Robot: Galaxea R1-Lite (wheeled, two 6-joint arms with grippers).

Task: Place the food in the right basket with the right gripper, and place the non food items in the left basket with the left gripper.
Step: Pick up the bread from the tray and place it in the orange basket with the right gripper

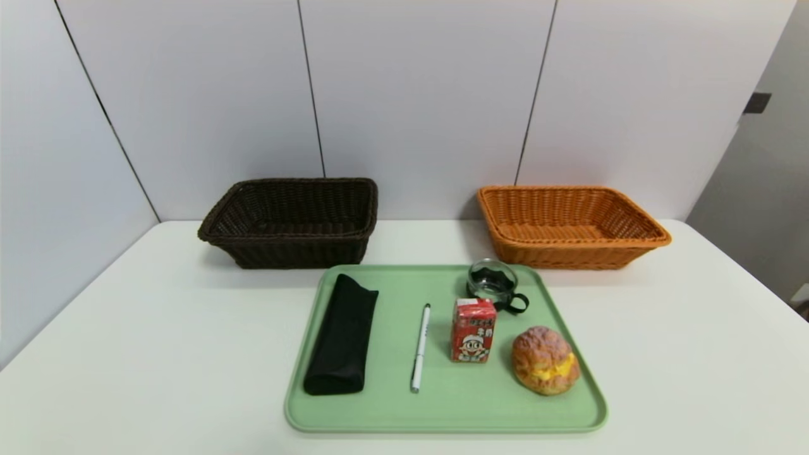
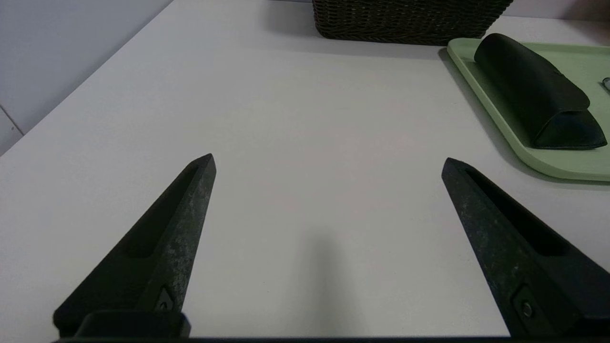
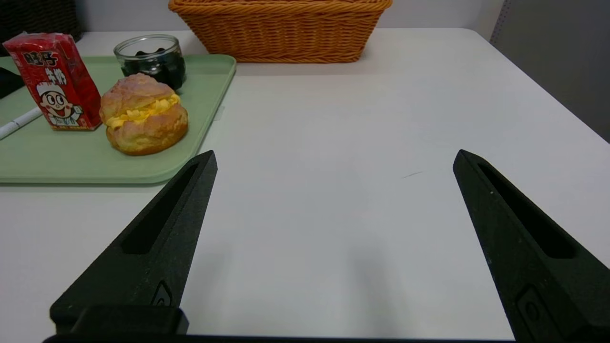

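With both the left gripper [image 2: 329,162] and right gripper [image 3: 333,157] spread wide and empty, the round bun [image 1: 545,360] at 4 o'clock on the tray [image 1: 442,414] may roll or squash under a hard pinch.

Staged lab test bench, plain white table [image 1: 695,354], bare white wall panels [image 1: 423,95], 2 wicker baskets

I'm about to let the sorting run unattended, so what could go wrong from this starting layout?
The glass cup stands right behind the red drink carton, with the bun close beside it; the right gripper, open over bare table, could knock a neighbour when reaching for either food. The slim white pen lies flat on the green tray, so the open left gripper may slip off it or push it along.
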